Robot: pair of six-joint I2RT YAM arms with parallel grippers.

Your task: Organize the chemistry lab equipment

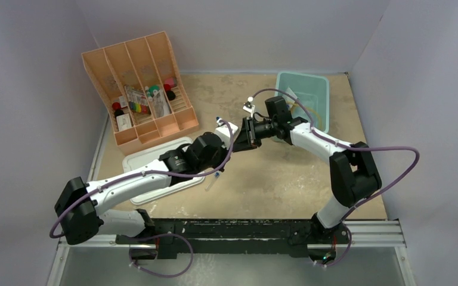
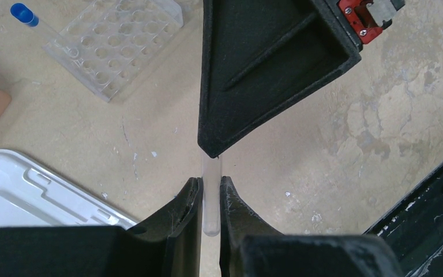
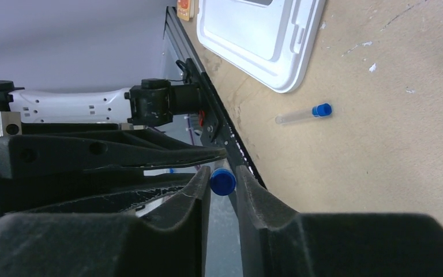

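left gripper (image 2: 210, 182) is pinching a clear test tube (image 2: 211, 173), right gripper (image 3: 221, 172) is squeezing its blue cap (image 3: 223, 182); another capped tube (image 3: 303, 114) is lying loose, so plenty's looking undone.

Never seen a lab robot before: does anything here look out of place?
Yes: one blue-capped clear test tube lies on its side on the tan tabletop, near the flat white plastic lid, not put away.

Overhead view looks down on the table (image 1: 286, 179); close, opposed wrist views share one test tube (image 2: 210, 196).
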